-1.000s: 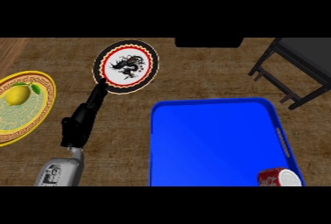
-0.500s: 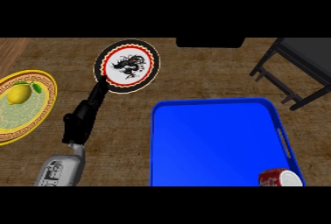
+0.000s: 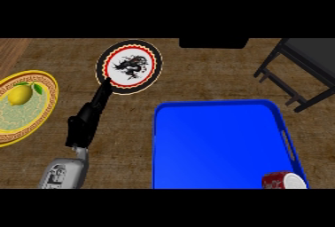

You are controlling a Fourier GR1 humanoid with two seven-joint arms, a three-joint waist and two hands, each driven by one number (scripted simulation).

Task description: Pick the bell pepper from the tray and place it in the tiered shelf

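Left hand (image 3: 82, 126) unmoved, fingers straight, beside black-rimmed round plate (image 3: 130, 66); blue plastic tray (image 3: 216, 146) apparently pepperless; pick not begun.

Single view, from the robot's head, looking steeply down on the wooden counter (image 3: 216, 71). Frame runs from the yellow plate (image 3: 26, 108) cut by the left edge to the dark tiered shelf (image 3: 307, 66) cut at upper right. Blue tray (image 3: 222, 146) sits close, clipped by the lower edge. Left forearm (image 3: 65, 170) enters from the bottom left. Dark block (image 3: 214, 43) at top centre, possibly an appliance base. No second view to compare.
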